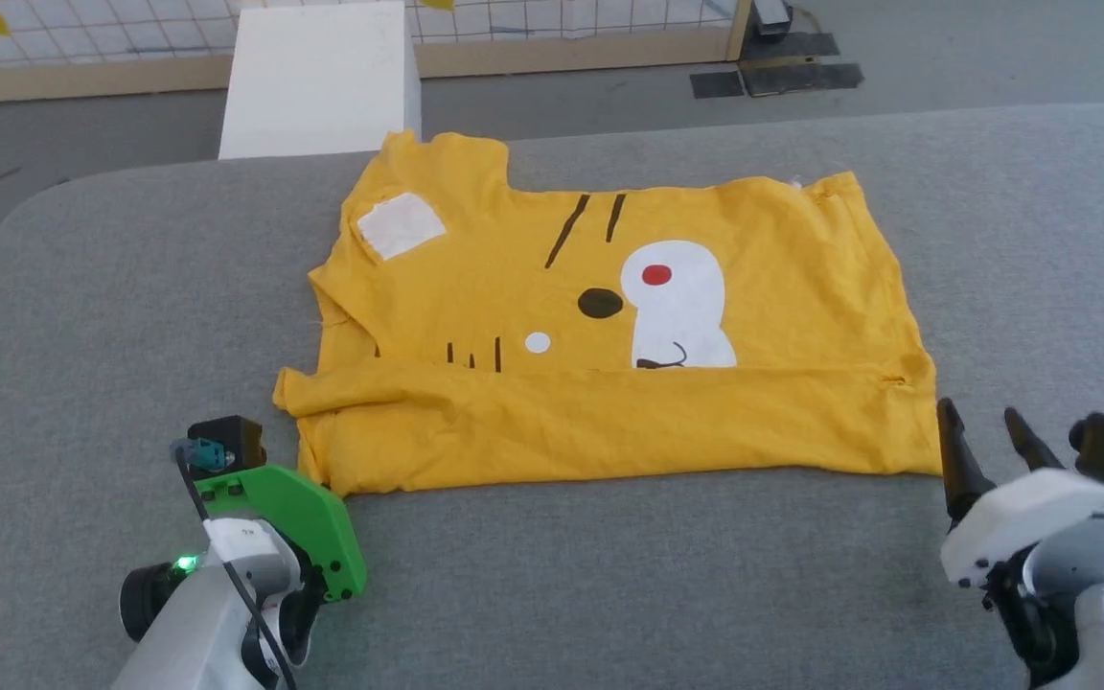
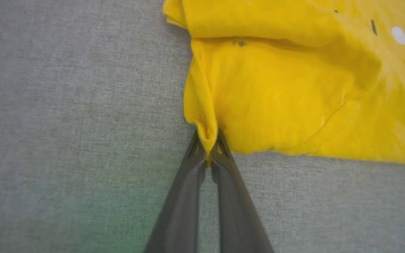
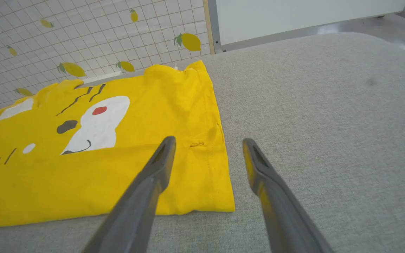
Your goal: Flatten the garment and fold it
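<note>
The garment (image 1: 609, 316), a bright yellow T-shirt, lies spread across the middle of a grey fabric-covered table (image 1: 609, 575), with its printed side up. Its near edge is folded back over itself into a long creased band that runs from side to side and covers the lower part of the print. Above that band the print shows a white patch with a red dot, a black oval, a small white dot and thin black stripes. A sleeve with a white patch reaches toward the table's far left. The left gripper (image 2: 207, 151) is at the near left corner of the garment. In the left wrist view its two dark fingers are drawn together on a bunched ridge of yellow cloth, which rises between their tips. The right gripper (image 1: 978, 414) is just beside the near right corner with its fingers spread wide and nothing between them. In the right wrist view one finger lies over the garment's folded band and the other over bare grey fabric. The tips do not touch the surface. Beyond the table's far edge stands a white block (image 1: 322, 77), and behind it runs a wooden-framed lemon-patterned panel (image 1: 562, 48) on a grey floor (image 1: 974, 57) with dark mats (image 1: 782, 72).
</note>
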